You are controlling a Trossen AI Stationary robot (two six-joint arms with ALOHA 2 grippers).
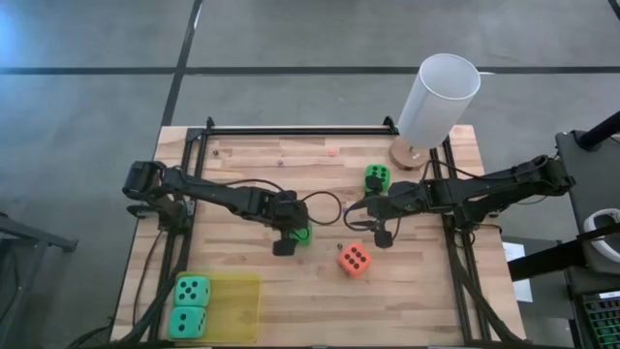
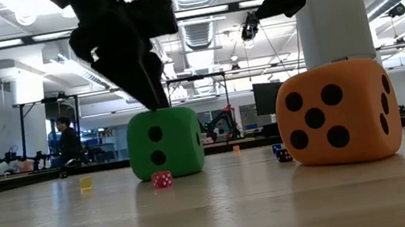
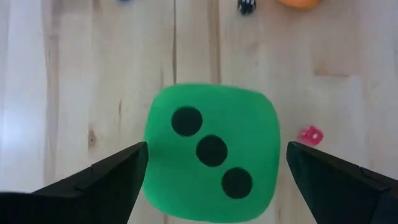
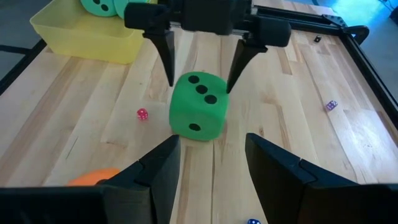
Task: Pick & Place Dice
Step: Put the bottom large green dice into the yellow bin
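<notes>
A green die (image 3: 211,152) rests on the wooden table with three pips up. My left gripper (image 3: 217,149) is open and slants down over it, one finger on either side of its top, not plainly touching. In the high view this die (image 1: 305,236) lies mid-table under that gripper (image 1: 294,233). My right gripper (image 4: 211,140) stands open just right of it, holding nothing and aimed at it. An orange-red die (image 1: 354,259) lies nearer the front. A second green die (image 1: 377,177) lies farther back. Two teal dice (image 1: 191,305) sit in the yellow tray (image 1: 242,301).
A white cylinder (image 1: 438,97) stands on a round wooden base at the far right. Tiny dice lie scattered: a red one (image 4: 142,114) beside the green die, a purple one (image 4: 331,105) and a dark one (image 3: 247,6). A black frame (image 1: 291,129) borders the table.
</notes>
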